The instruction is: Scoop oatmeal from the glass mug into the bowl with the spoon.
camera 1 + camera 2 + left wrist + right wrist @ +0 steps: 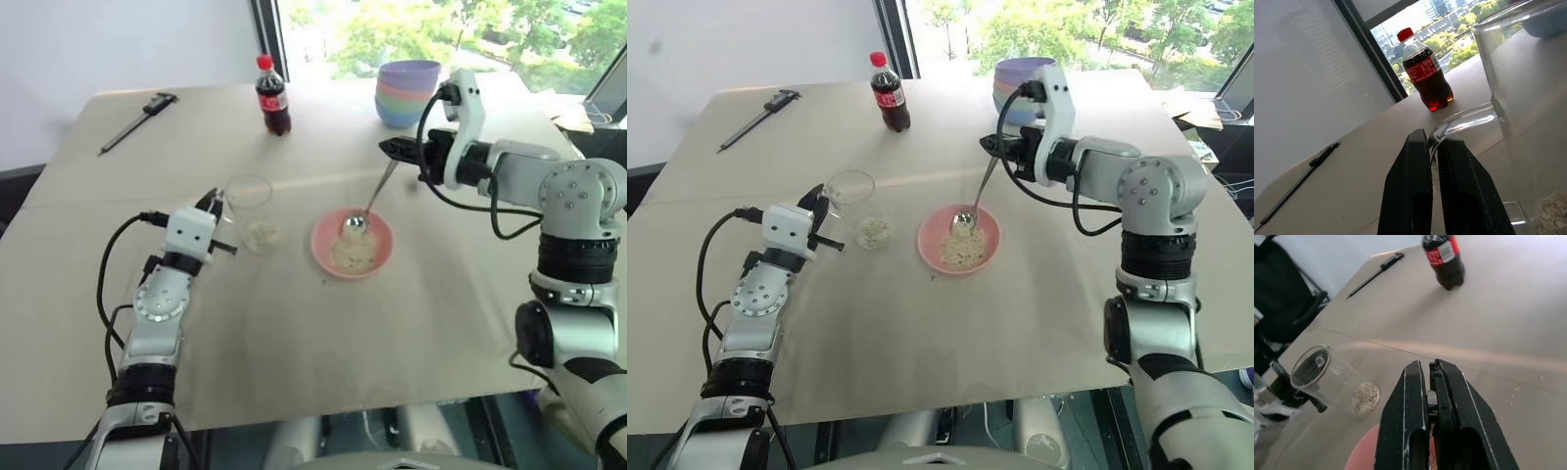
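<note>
The glass mug (250, 208) is left of centre, upright, with a small heap of oatmeal (262, 235) at its bottom. My left gripper (212, 204) is shut on the mug's clear handle (1464, 119). The pink bowl (319, 242) lies just right of the mug and holds a mound of oatmeal (355, 256). The silver spoon (378, 190) slants down into the bowl, its oval end resting on the oatmeal. My right gripper (393, 149) hovers above and behind the bowl, shut on the top of the spoon's handle.
A cola bottle (272, 96) stands at the back centre. A stack of coloured bowls (407, 93) is at the back right, behind my right wrist. A dark caliper-like tool (137, 119) lies at the far left. A few crumbs dot the tabletop near the bowl.
</note>
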Robot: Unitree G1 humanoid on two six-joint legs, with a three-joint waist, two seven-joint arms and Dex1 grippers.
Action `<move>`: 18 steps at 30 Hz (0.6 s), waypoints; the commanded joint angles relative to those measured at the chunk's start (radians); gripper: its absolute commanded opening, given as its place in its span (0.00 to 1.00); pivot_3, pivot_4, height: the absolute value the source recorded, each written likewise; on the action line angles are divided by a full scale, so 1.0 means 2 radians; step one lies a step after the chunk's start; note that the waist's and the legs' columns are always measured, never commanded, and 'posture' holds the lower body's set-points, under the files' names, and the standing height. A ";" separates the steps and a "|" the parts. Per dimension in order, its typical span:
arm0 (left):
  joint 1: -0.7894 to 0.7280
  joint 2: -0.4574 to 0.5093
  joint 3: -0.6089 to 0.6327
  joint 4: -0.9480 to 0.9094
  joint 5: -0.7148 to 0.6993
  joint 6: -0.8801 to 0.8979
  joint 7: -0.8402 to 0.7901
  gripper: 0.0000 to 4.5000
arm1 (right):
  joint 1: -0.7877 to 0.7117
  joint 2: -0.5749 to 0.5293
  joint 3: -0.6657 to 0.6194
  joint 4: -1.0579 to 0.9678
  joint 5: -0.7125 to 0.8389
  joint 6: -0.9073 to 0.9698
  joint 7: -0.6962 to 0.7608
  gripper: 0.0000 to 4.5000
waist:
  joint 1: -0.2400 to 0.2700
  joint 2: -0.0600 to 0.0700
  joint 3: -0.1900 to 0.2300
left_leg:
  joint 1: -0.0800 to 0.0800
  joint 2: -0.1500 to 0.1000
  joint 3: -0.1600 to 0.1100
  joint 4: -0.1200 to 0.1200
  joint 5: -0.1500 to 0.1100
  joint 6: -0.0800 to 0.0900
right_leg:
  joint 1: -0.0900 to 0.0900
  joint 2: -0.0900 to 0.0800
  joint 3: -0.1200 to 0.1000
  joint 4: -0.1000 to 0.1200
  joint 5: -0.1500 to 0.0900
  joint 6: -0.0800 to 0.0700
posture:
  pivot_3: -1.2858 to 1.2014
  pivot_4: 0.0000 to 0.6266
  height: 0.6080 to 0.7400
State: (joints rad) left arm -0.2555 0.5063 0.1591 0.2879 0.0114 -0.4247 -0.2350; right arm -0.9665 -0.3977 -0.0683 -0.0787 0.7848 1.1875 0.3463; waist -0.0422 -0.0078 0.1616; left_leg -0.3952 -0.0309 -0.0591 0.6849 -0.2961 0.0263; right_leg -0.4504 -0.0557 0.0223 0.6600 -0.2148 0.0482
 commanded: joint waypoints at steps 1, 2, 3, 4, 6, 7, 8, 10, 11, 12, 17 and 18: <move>0.010 -0.002 0.006 -0.023 -0.002 0.009 0.001 0.01 | 0.000 -0.041 0.070 -0.068 -0.052 -0.080 0.074 0.00 | 0.001 0.000 0.000 | 0.000 0.000 0.000 0.000 0.000 0.000 | 0.000 0.000 0.000 0.000 0.000 0.000 | 0.52 0.24 1.00; 0.012 -0.003 0.005 -0.026 -0.002 0.011 0.001 0.01 | 0.001 -0.053 0.089 -0.080 -0.067 -0.099 0.092 0.00 | 0.001 0.000 0.000 | 0.000 0.000 0.000 0.000 0.000 0.000 | 0.000 0.000 0.000 0.000 0.000 0.000 | 0.52 0.24 1.00; 0.013 -0.003 0.005 -0.029 -0.002 0.012 0.001 0.01 | 0.002 -0.064 0.105 -0.089 -0.081 -0.116 0.109 0.00 | 0.001 0.000 0.000 | 0.000 0.000 0.000 0.000 0.000 0.000 | 0.000 0.000 0.000 0.000 0.000 0.000 | 0.52 0.24 1.00; 0.015 -0.004 0.005 -0.032 -0.002 0.014 0.001 0.01 | 0.003 -0.077 0.120 -0.097 -0.097 -0.135 0.126 0.00 | 0.001 0.000 0.000 | 0.000 0.000 0.000 0.000 0.000 0.000 | 0.000 0.000 0.000 0.000 0.000 0.000 | 0.52 0.24 1.00; 0.018 -0.005 0.005 -0.038 -0.003 0.018 0.002 0.01 | 0.006 -0.093 0.138 -0.110 -0.116 -0.161 0.151 0.00 | 0.002 0.000 0.000 | 0.000 0.000 0.000 0.000 0.001 -0.002 | 0.000 0.000 0.000 -0.001 0.000 0.000 | 0.52 0.24 1.00; 0.019 -0.006 0.006 -0.040 -0.003 0.020 0.002 0.01 | 0.007 -0.097 0.140 -0.112 -0.120 -0.166 0.158 0.00 | 0.003 0.000 0.000 | 0.000 0.000 0.000 0.000 0.001 -0.002 | 0.000 0.000 0.000 -0.001 0.000 0.000 | 0.52 0.24 1.00; 0.020 -0.007 0.006 -0.043 -0.004 0.022 0.002 0.01 | 0.008 -0.097 0.140 -0.113 -0.122 -0.168 0.163 0.00 | 0.003 0.000 0.000 | 0.000 0.000 0.000 0.000 0.001 -0.002 | 0.000 -0.001 0.000 -0.001 0.000 0.000 | 0.52 0.24 1.00; 0.023 -0.011 0.006 -0.049 -0.004 0.027 0.004 0.01 | 0.008 -0.088 0.126 -0.107 -0.114 -0.154 0.160 0.00 | 0.003 0.000 0.000 | 0.000 0.000 0.000 0.000 0.001 -0.002 | 0.000 -0.002 -0.001 -0.001 0.000 0.000 | 0.52 0.24 1.00; 0.026 -0.013 0.005 -0.053 -0.004 0.029 0.005 0.01 | 0.007 -0.076 0.110 -0.098 -0.102 -0.138 0.151 0.00 | 0.003 0.000 0.000 | 0.000 0.000 0.000 0.000 0.001 -0.002 | 0.000 -0.002 -0.001 -0.001 0.000 0.000 | 0.52 0.24 1.00; 0.028 -0.016 0.005 -0.058 -0.005 0.032 0.006 0.01 | 0.002 -0.059 0.087 -0.083 -0.086 -0.116 0.134 0.00 | 0.003 0.000 0.000 | 0.000 0.000 0.000 0.000 0.001 -0.002 | 0.000 -0.003 -0.001 -0.001 0.000 0.000 | 0.52 0.24 1.00; 0.037 -0.026 0.004 -0.075 -0.006 0.043 0.009 0.01 | -0.061 0.040 -0.038 0.001 -0.011 -0.032 0.032 0.00 | 0.005 0.000 0.000 | 0.000 0.000 -0.001 0.000 0.001 -0.002 | 0.000 -0.003 -0.001 -0.001 0.000 0.000 | 0.52 0.24 1.00; 0.038 -0.028 0.004 -0.077 -0.005 0.044 0.009 0.01 | -0.079 0.066 -0.066 0.016 0.010 -0.017 0.006 0.00 | 0.004 0.000 0.000 | 0.000 0.000 -0.001 0.000 0.001 -0.002 | 0.000 -0.003 0.000 0.000 0.000 0.000 | 0.52 0.24 1.00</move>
State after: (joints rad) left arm -0.1859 0.4555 0.1618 0.1685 0.0035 -0.3440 -0.2166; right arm -1.0456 -0.3089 -0.0966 -0.0512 0.7199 1.1157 0.4371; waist -0.0345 -0.0080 0.1616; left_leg -0.3955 -0.0315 -0.0604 0.6848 -0.2941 0.0225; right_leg -0.4503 -0.0619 0.0217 0.6594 -0.2147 0.0481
